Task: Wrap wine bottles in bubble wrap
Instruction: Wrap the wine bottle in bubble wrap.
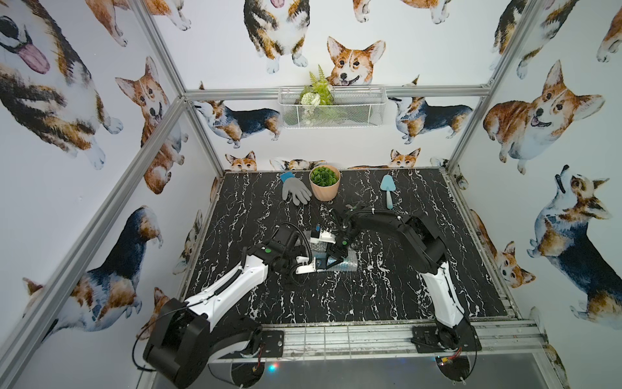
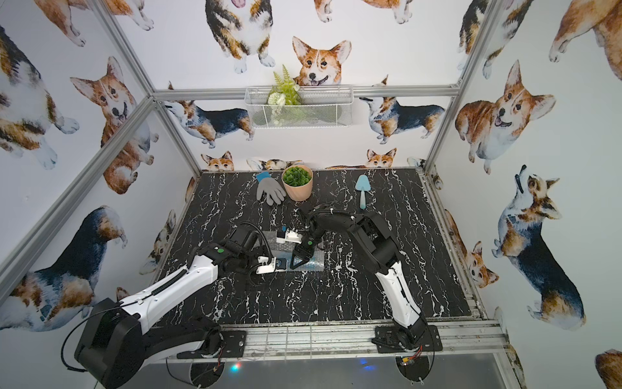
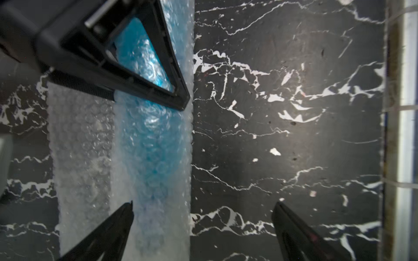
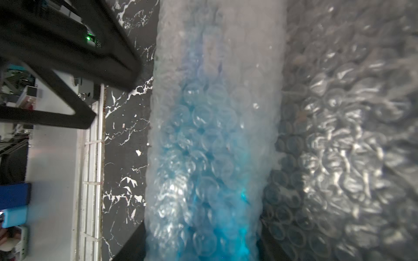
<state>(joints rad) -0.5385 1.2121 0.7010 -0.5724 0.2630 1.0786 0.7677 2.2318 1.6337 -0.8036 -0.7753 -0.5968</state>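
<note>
Left hand spread open at the left end of the rolled wrap. Bottle lies inside, midway across the tabletop, only a blue blur; neck, cap hidden. Right hand clasps the wrap, contact barely visible.

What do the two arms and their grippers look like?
Both arms have black joints with one white link: left arm, right arm. Each carries a green round dot near the wrist. A black ribbed cable runs along the left arm's white link. The left gripper has white mounts and dark tapering fingertips; the right gripper has black triangular open-frame fingers.
</note>
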